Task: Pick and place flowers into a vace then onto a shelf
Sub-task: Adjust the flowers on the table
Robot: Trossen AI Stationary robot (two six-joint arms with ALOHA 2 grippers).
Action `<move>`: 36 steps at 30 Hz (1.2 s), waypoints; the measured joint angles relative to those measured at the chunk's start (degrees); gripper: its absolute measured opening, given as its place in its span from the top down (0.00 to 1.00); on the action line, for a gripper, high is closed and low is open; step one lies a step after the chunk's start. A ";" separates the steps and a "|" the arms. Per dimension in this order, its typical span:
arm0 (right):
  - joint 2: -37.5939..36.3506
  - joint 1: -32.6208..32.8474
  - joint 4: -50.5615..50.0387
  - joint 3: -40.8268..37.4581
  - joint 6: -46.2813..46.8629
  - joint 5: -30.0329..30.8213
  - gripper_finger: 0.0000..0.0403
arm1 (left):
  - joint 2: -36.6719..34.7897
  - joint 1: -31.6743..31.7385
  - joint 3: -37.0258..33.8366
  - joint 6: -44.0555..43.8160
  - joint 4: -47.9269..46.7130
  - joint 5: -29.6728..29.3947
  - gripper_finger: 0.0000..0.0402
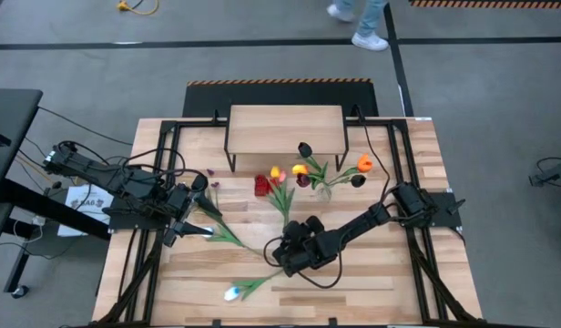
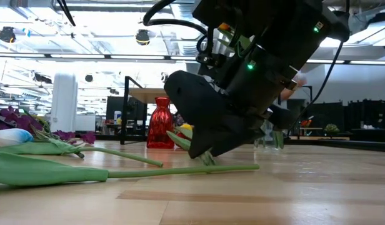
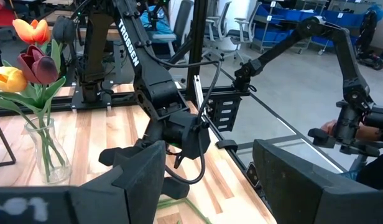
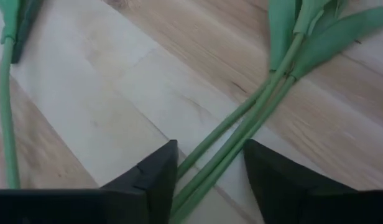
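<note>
A clear glass vase [image 1: 322,189] [image 3: 45,149] stands in front of the light-wood shelf [image 1: 285,128] and holds orange, yellow and dark tulips. Yellow and red tulips [image 1: 279,175] lie on the table, their green stems [image 4: 241,134] running toward the near edge. My right gripper [image 1: 290,251] [image 4: 207,155] is low over these stems, open, with one finger on each side. A white tulip [image 1: 233,292] [image 2: 11,136] lies near the near edge. Purple blossoms [image 1: 210,176] lie by my left gripper [image 1: 198,226] [image 3: 207,168], which is open and holds nothing. My right gripper comes from above with its open fingers [image 4: 157,171] standing across the tulips' stems [image 4: 210,165], which lie flat on the table. I cannot tell whether the fingers touch the stems.
A red vase [image 1: 262,185] [image 2: 160,124] stands left of the glass vase. The shelf rests on thin black legs at the table's far edge. Black frame rails run along both table sides. A person walks past beyond the far edge [image 1: 362,23].
</note>
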 joint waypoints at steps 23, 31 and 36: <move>0.27 1.12 1.17 0.77 -3.96 -0.39 0.56 | 0.00 0.00 0.02 0.00 -0.18 0.00 0.42; 0.40 1.79 0.96 3.24 -9.86 -0.70 0.35 | 0.00 0.00 0.02 0.00 -0.40 0.00 0.42; 0.39 2.38 0.95 3.79 -11.93 1.33 0.35 | -0.02 0.00 0.02 0.00 -0.61 0.02 0.42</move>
